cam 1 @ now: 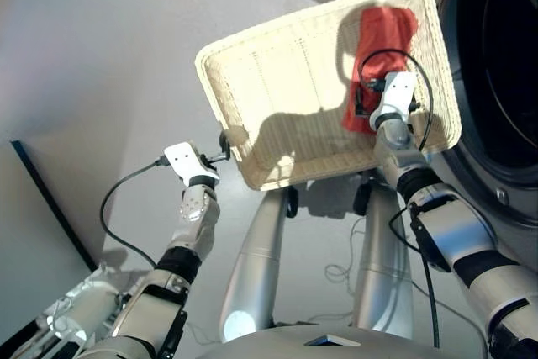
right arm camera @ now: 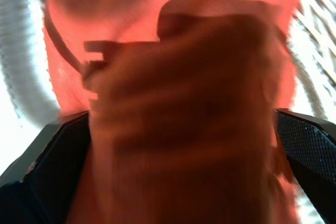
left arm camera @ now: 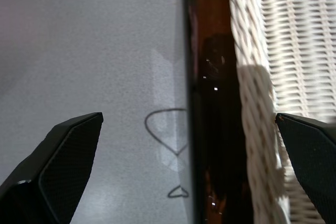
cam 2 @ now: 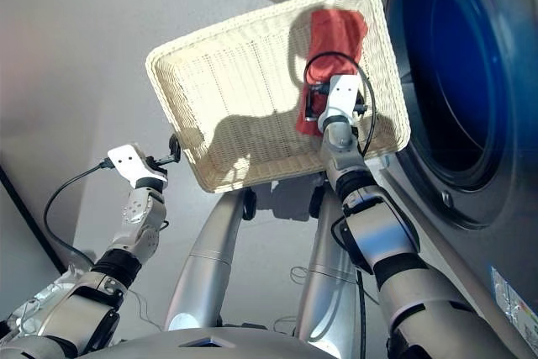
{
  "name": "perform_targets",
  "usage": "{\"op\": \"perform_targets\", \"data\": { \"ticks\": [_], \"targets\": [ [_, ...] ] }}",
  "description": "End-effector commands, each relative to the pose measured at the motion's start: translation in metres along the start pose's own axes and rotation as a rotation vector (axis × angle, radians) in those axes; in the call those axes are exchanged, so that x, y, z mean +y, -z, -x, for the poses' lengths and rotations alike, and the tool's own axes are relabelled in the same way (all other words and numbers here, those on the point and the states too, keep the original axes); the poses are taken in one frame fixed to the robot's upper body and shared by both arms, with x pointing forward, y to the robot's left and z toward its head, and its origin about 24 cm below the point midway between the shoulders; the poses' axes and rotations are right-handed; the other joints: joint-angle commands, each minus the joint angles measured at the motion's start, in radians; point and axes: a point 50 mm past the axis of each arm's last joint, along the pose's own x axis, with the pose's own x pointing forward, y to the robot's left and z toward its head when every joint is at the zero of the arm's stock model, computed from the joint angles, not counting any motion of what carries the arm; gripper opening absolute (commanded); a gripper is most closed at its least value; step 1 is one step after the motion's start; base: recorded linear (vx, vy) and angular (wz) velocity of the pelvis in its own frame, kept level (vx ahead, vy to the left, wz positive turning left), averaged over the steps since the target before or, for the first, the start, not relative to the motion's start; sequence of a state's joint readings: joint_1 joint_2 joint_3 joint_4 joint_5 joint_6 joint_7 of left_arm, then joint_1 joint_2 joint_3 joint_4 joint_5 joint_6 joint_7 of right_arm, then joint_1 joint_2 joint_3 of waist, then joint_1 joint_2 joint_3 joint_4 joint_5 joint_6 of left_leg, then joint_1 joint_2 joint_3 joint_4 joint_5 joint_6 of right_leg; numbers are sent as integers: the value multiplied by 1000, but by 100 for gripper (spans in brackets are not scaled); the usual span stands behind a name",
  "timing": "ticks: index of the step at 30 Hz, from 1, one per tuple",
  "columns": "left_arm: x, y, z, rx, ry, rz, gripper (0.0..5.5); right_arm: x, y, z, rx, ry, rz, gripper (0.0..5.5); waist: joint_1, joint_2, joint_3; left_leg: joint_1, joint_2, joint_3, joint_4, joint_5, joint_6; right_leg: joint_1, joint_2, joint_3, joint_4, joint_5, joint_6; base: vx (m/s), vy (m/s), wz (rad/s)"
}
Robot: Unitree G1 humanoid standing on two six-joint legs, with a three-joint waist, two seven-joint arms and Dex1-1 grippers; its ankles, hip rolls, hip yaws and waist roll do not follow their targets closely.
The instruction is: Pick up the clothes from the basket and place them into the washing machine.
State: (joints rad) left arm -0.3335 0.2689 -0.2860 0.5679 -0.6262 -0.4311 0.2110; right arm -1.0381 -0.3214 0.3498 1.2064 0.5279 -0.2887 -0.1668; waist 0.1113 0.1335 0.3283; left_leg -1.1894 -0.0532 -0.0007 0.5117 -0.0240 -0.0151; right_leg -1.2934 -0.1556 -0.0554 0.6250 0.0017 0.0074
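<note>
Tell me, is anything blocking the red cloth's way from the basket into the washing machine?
Nothing visible does. The coral red cloth lies at the end of the basket nearest the washing machine, whose round drum opening gapes dark right beside the rim. The right gripper is open, with the cloth between its fingers.

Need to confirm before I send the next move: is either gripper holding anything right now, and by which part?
Nothing is held. The right gripper is open, straddling the coral red cloth in the basket. The left gripper is open at the basket's rim.
</note>
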Motion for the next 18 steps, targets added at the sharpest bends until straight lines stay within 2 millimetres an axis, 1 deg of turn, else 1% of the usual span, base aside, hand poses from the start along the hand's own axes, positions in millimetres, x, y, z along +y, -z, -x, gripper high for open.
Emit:
{"op": "perform_targets", "data": {
  "ticks": [1, 2, 6, 9, 10, 11, 12, 16, 18],
  "targets": [
    [15, -28, -5, -124, 4, -33, 550, -13, -25, -10, -41, 41, 8, 550, 28, 50, 6, -25, -21, -1, 10, -36, 55, -7, 16, -34, 68, -26, 35, 0, 0, 0],
    [15, -29, -6, -126, 6, -37, 550, -15, -31, -12, -49, 45, 27, 550, 31, 52, 9, -34, -22, -3, 14, -36, 55, -16, 16, -32, 75, -29, 36, 0, 0, 0],
    [13, -35, -9, -144, 9, -40, 550, -17, -41, -16, -63, 58, 50, 550, 37, 53, 19, -51, -24, -8, 11, -30, 51, -32, 11, -36, 86, -35, 37, 0, 0, 0],
    [12, -36, -9, -149, 15, -43, 550, -18, -42, -16, -63, 61, 56, 550, 38, 51, 19, -59, -27, -9, 9, -26, 49, -37, 12, -39, 93, -40, 36, 0, 0, 0],
    [12, -36, -9, -150, 16, -44, 550, -19, -40, -16, -57, 65, 55, 263, 38, 50, 19, -60, -28, -10, 10, -26, 48, -38, 13, -39, 96, -42, 35, 0, 0, 0],
    [11, -36, -9, -147, 18, -45, 550, -21, -38, -15, -50, 70, 45, 15, 38, 49, 18, -61, -29, -9, 11, -26, 49, -39, 13, -40, 96, -42, 34, 0, 0, 0],
    [11, -36, -10, -146, 19, -48, 550, -19, -37, -15, -46, 67, 50, 0, 38, 49, 18, -62, -31, -10, 11, -25, 48, -40, 15, -42, 95, -41, 34, 0, 0, 0],
    [9, -35, -10, -143, 26, -49, 550, -13, -28, -13, -27, 42, 35, 0, 33, 43, 7, -56, -29, -11, 2, -24, 48, -31, 17, -45, 81, -39, 34, 0, 0, 0],
    [10, -32, -11, -128, 24, -52, 550, -8, -17, -9, -2, 24, 25, 0, 28, 32, -5, -43, -25, -11, -11, -24, 49, -16, 21, -49, 60, -32, 34, 0, 0, 0]
  ]
}}
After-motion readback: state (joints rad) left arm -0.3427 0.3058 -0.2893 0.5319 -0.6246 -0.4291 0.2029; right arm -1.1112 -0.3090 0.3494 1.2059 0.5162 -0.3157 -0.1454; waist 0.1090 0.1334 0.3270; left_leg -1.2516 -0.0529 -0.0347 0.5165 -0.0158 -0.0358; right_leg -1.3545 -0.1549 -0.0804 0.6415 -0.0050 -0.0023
